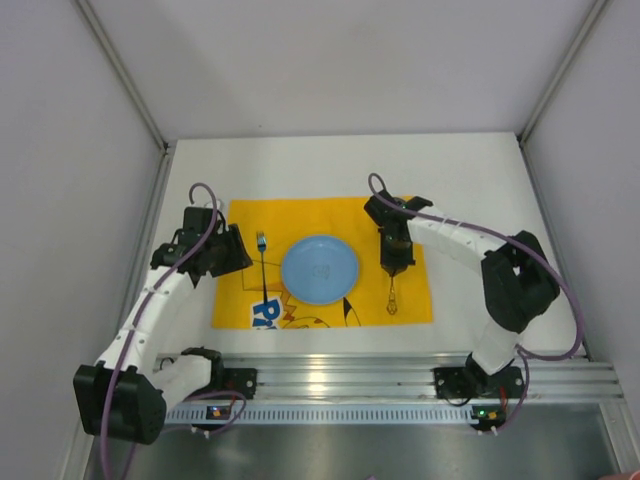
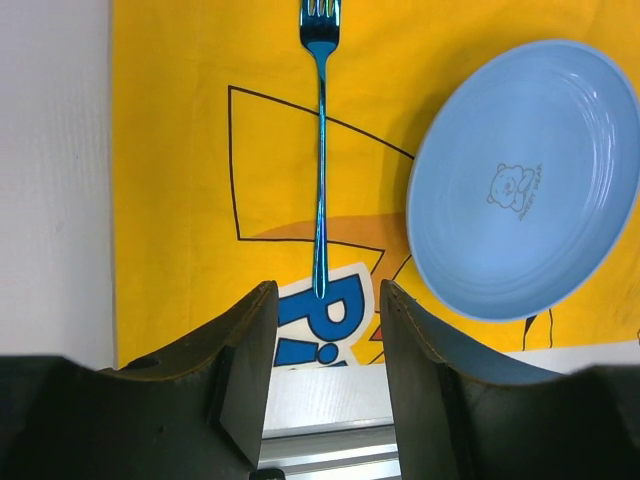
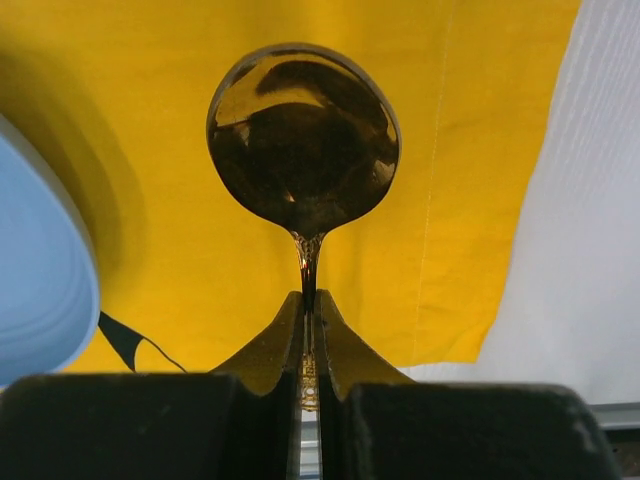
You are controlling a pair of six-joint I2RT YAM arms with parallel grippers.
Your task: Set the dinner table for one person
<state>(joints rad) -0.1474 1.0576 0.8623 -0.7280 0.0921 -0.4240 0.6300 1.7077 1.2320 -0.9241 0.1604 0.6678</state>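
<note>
- At 3 o'clock of the plate [image 1: 320, 268], seen from above: the spoon [image 1: 393, 298], pinched by the right gripper [image 1: 393, 268].
- Right gripper's jaws are closed hard on the thin neck of the handle, with no gap showing in its wrist view. The bowl juts out in front of the fingertips.
- Key relation: the spoon's long axis runs 12 to 6, bowl toward 12 (away from the arm bases), parallel to the fork [image 1: 262, 270]. My read is that it needs only lowering and letting go, no turning.
- Whether the bowl touches the cloth [image 1: 300, 215] or hangs just over it, I cannot tell.
- Spoon's look: dark, gold-tinted mirror finish, a round bowl and a very slim stem. It looks slick and likely to swing if the grip loosens early.
- Fork lies flat on the cloth at 9 o'clock of the plate, tines toward 12. It is glossy blue and near the plate but not touching it.
- Left gripper [image 1: 238, 255] sits at 9 o'clock of the fork with its jaws about halfway apart and nothing between them. In its own view the end of the fork's handle lies just ahead of the gap.
- Right arm is the nearer one for the spoon's spot; the left is well apart from it.
- Table [image 1: 480, 200]: plain white, wide and flat, with grey walls around it. The cloth sits near its middle and bare white shows at 3 o'clock of the cloth.
</note>
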